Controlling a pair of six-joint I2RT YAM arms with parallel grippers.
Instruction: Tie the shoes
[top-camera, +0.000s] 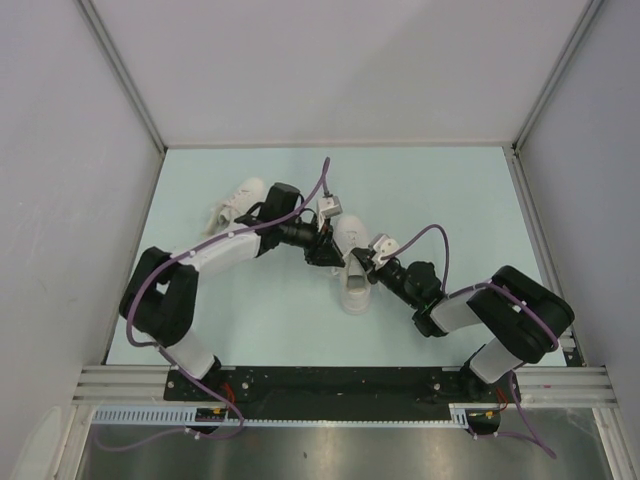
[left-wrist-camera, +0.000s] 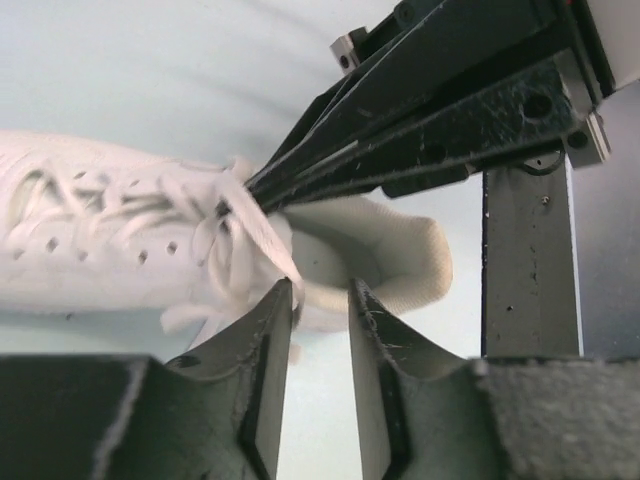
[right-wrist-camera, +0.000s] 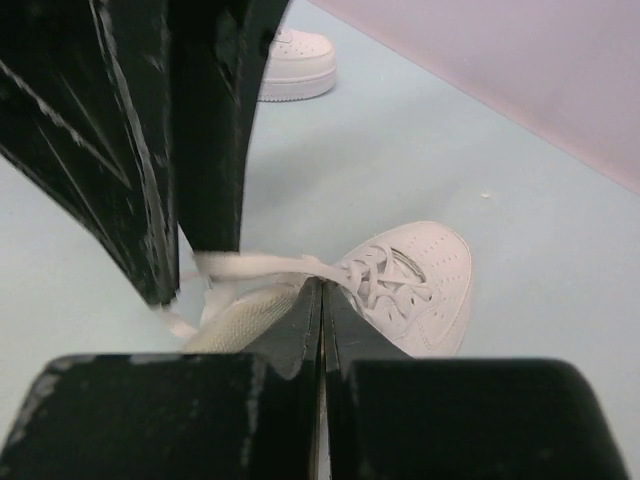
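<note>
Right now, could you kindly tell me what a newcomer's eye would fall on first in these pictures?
Both pincers meet over one white shoe near the middle of the table. The right pincer is shut on its lace, and the left pincer stands open close to the shoe's collar. The second shoe lies apart at the far left, partly under the left arm.

Two white shoes (top-camera: 355, 295) (top-camera: 238, 200), two claws, namely left claw (top-camera: 325, 250) and right claw (top-camera: 363, 262), and one table (top-camera: 450, 200).
</note>
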